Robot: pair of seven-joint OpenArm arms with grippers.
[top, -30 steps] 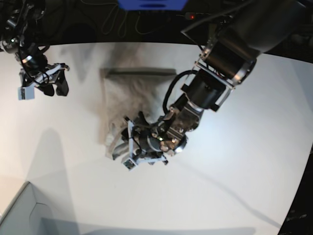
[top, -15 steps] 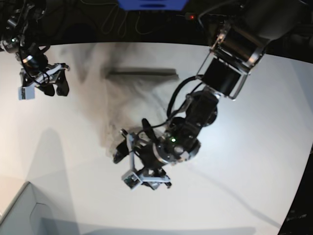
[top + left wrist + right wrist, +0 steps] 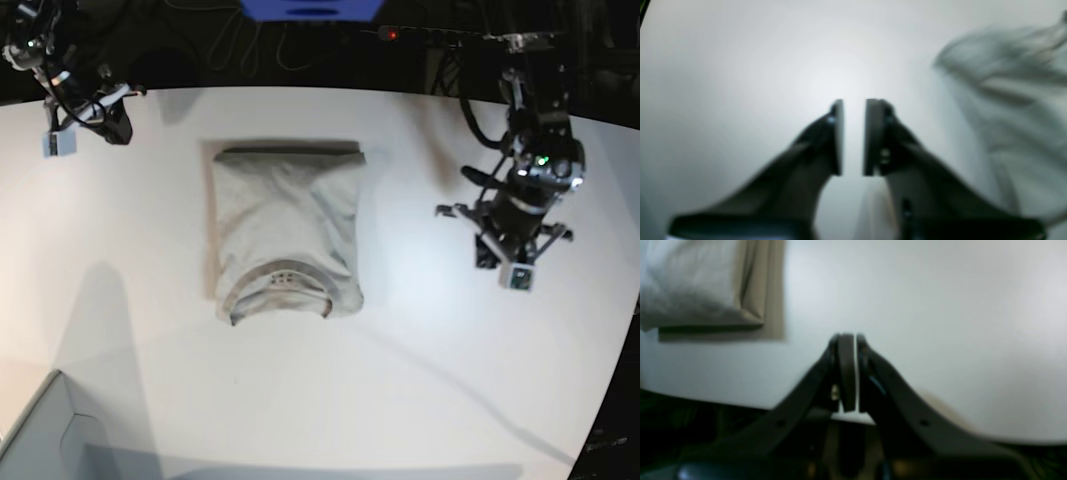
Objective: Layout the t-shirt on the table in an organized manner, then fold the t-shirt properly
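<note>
While folded, t-shirt betw. both tools

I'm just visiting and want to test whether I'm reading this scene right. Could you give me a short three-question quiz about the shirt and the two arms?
1. True or false: the t-shirt lies on the table as a compact folded rectangle with its collar showing.
2. Which gripper holds cloth? A) the left gripper B) the right gripper C) neither.
3. Fill in: in the base view the collar sits at the shirt's ____ edge, the one facing the camera.

Key
1. True. The folded edge is on the far side.
2. C. Both stand away from the shirt, jaws empty, one to each side of it.
3. Near.
</note>
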